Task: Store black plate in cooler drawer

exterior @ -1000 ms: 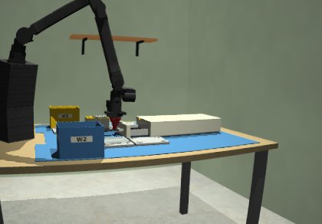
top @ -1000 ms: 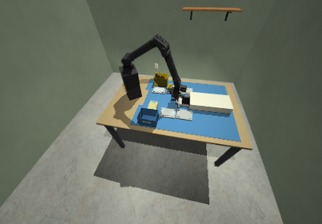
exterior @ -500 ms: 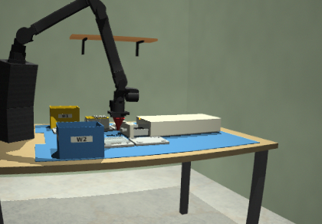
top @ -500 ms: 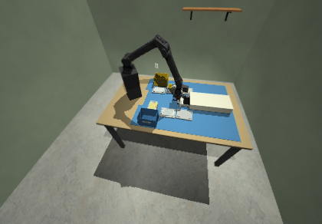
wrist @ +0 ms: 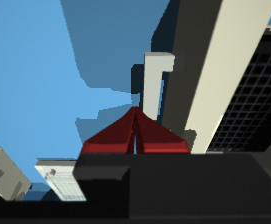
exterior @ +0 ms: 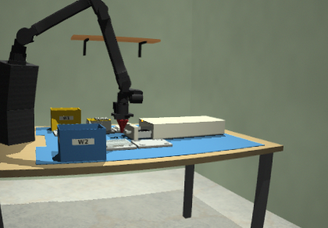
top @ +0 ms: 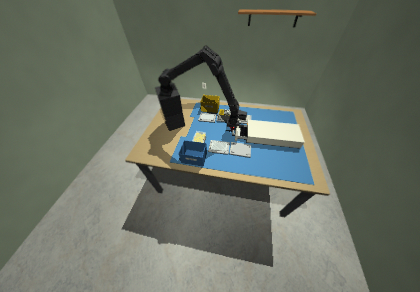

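Tool (wrist: 135, 120) closed on nothing, red fingers pressed together, tips just beside the cooler drawer's bar handle (wrist: 154, 85). Drawer (exterior: 134, 130) stands slightly open. Black plate's position cannot be told.

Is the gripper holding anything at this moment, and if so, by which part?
Nothing is held. The gripper is shut with its red fingers pressed together and empty, its tip beside the drawer's bar handle rather than around it.

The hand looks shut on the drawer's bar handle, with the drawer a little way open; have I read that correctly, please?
Not quite: the hand is shut on nothing. The wrist view shows its red fingers pressed together, tip beside the handle rather than around it. The drawer does stand a little way open.
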`<state>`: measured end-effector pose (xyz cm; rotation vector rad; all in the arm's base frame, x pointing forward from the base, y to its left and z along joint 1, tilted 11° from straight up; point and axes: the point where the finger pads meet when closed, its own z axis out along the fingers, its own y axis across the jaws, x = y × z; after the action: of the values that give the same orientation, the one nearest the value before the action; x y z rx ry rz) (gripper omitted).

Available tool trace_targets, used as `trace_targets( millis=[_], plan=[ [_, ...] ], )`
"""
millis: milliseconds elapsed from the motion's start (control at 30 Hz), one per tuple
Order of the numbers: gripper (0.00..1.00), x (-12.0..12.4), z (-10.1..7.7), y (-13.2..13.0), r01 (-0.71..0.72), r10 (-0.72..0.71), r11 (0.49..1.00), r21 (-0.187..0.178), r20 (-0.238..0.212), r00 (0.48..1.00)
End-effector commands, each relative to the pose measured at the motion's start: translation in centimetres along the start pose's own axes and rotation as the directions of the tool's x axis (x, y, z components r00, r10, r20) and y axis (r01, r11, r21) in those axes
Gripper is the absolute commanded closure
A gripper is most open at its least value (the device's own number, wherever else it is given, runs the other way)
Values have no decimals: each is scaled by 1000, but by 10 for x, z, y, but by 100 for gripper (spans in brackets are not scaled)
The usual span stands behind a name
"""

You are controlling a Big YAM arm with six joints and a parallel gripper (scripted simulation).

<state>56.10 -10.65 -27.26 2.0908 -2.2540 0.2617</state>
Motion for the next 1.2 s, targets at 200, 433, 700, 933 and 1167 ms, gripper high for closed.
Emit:
trace_targets(
  millis=[200, 433, 700, 933, 1167],
  plan=[
    [100, -7, -22, -43, 3, -3, 997, 83, -2, 1000],
    [100, -7, -22, -43, 3, -3, 997, 83, -2, 1000],
    [100, -7, -22, -43, 3, -3, 997, 83, -2, 1000],
    [100, -9, -11, -32, 8, -8, 999, 46, 0, 1000],
    [100, -10, -11, -42, 7, -7, 999, 49, 0, 1000]
  ],
)
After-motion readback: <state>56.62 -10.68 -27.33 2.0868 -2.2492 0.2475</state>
